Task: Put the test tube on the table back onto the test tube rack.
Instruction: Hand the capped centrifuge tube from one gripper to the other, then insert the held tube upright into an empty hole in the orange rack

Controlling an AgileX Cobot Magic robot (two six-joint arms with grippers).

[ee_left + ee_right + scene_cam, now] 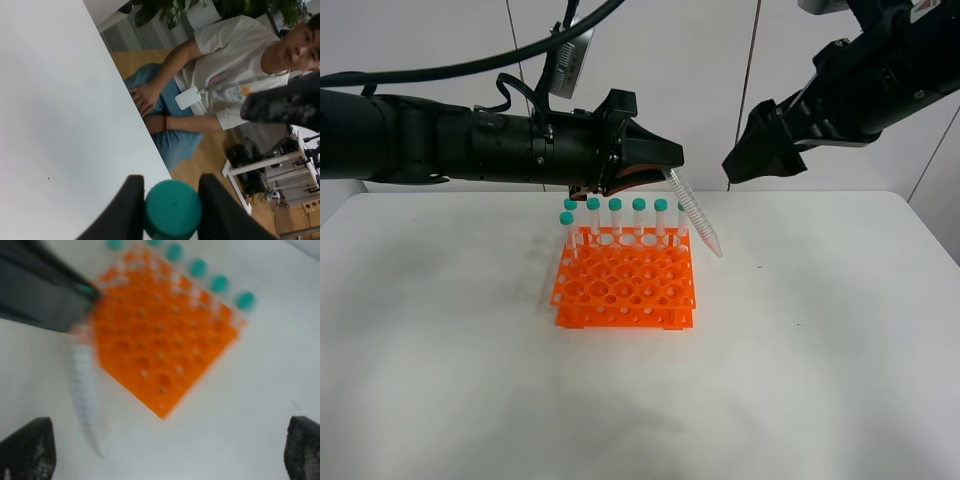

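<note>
Insertion pending: left gripper (670,170) pinches the teal-capped clear plastic test tube (696,216), tilted beside the orange plastic rack's (625,287) far-right corner. Right gripper (748,160) gapes empty. Next: upright, align, lower.

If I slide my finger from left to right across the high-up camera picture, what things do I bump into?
the test tube rack → the tilted test tube → the right gripper

The test tube (698,220) is hanging tilted from the left claw (670,168) by its teal cap; the orange rack (625,290) is sitting beneath.
</note>
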